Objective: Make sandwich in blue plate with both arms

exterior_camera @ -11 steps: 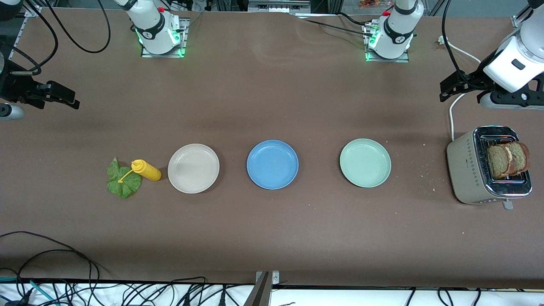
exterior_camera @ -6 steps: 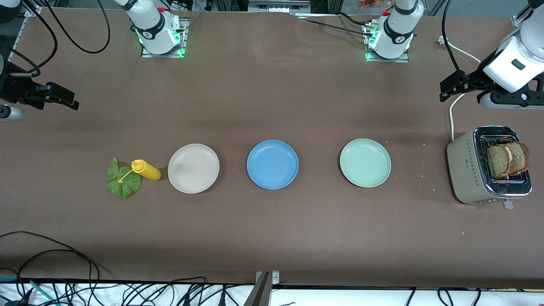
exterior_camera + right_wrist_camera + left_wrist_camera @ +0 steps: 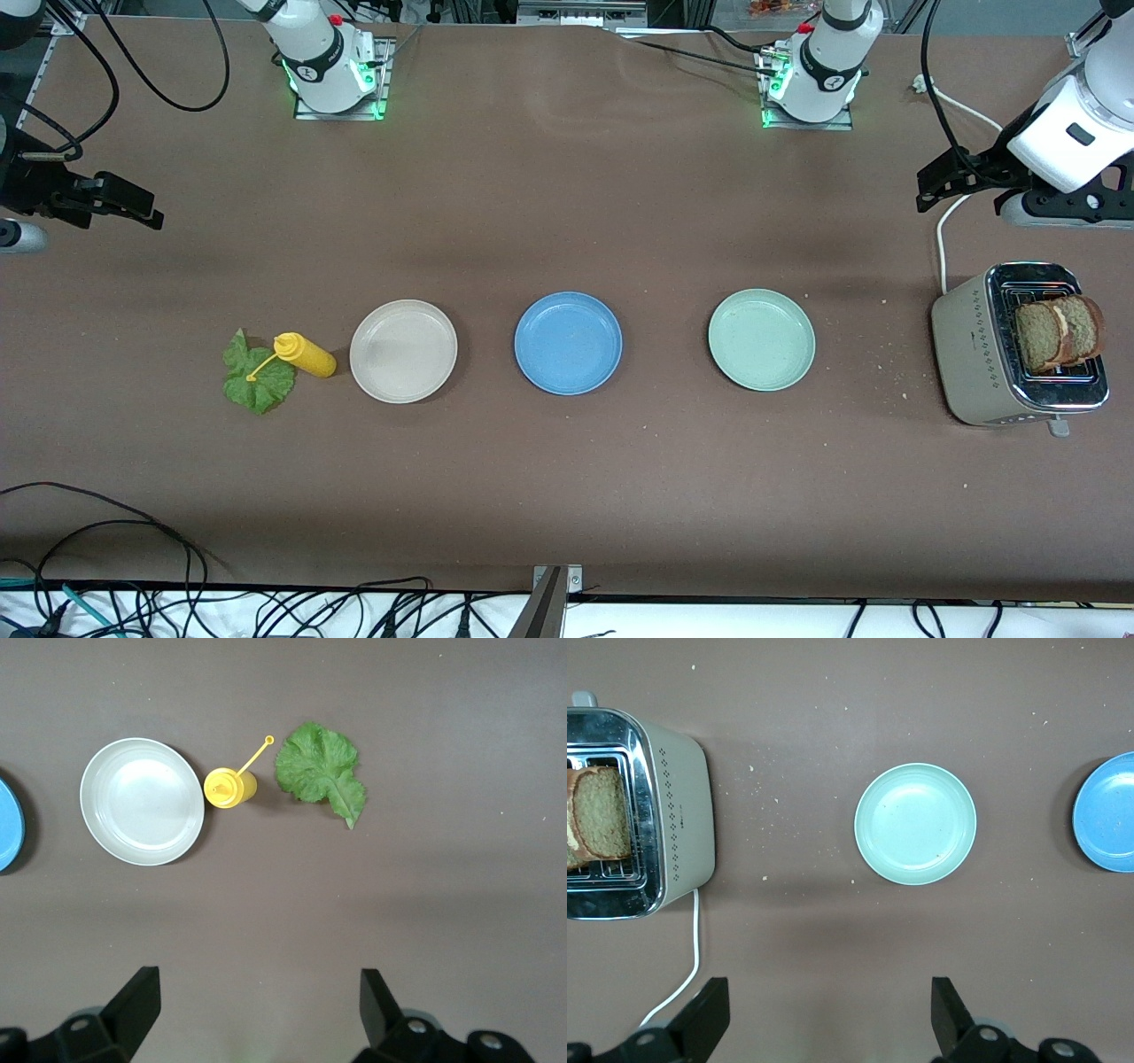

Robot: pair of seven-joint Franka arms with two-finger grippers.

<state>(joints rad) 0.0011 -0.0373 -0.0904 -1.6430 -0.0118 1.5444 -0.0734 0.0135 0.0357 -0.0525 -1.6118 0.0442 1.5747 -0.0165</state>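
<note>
Overhead, left gripper (image 3: pixel 824 1028) fingers spread above bare table beside toaster (image 3: pixel 673 824), right gripper (image 3: pixel 257 1014) fingers spread, lettuce leaf (image 3: pixel 321 771) ahead, blue plate (image 3: pixel 568 343) bare.

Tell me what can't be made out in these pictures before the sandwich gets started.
- Toast slices: lower halves hidden inside the toaster in the front view; cut by the frame edge in the left wrist view.
- Lettuce leaf: partly covered by the yellow bottle's nozzle, front view.
- Blue plate: cut off by the edge in both wrist views.
- Right end effector: its arm runs off the front view's edge.
</note>
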